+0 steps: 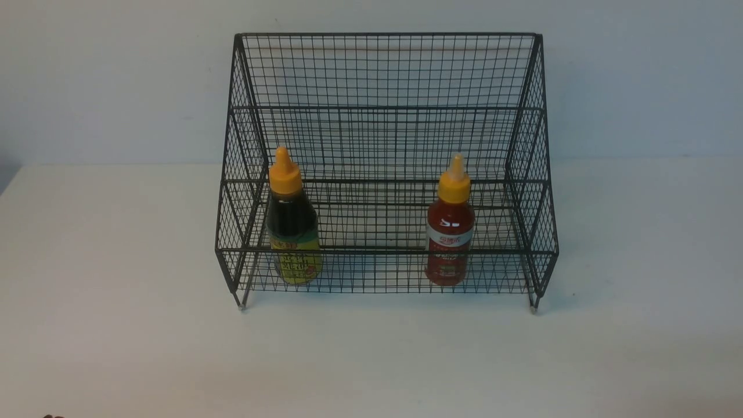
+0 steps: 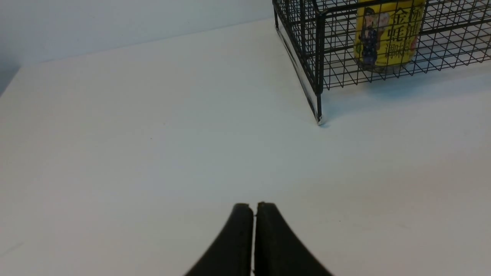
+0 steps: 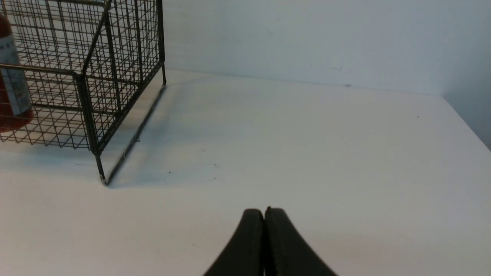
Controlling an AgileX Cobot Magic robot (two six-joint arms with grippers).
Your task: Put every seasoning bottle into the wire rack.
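**Status: 2 Bottles Seated in Rack, Both Hands Clenched and Empty**

The wire rack (image 1: pixel 383 104) stood on the white surface (image 1: pixel 116 290), its tall grid back toward the wall. Both seasoning bottles stood upright on the lower front tier, behind the front rail, well apart from each other.

- The dark sauce bottle (image 1: pixel 292 229), with a yellow-green label and an orange-yellow cap, stood near the rack's left end.
- The red sauce bottle (image 1: pixel 450 232), with a white-and-red label and a matching cap, stood toward the right end.

My left hand (image 2: pixel 254 214) was clenched, its 2 dark fingers pressed together with nothing between them. It hung above bare surface, clear of the rack's front left foot (image 2: pixel 318 120).

My right hand (image 3: pixel 264 218) was likewise clenched and empty, above bare surface and clear of the rack's front right foot (image 3: pixel 102 178). In the right wrist view, only an edge of the red sauce bottle showed through the mesh.
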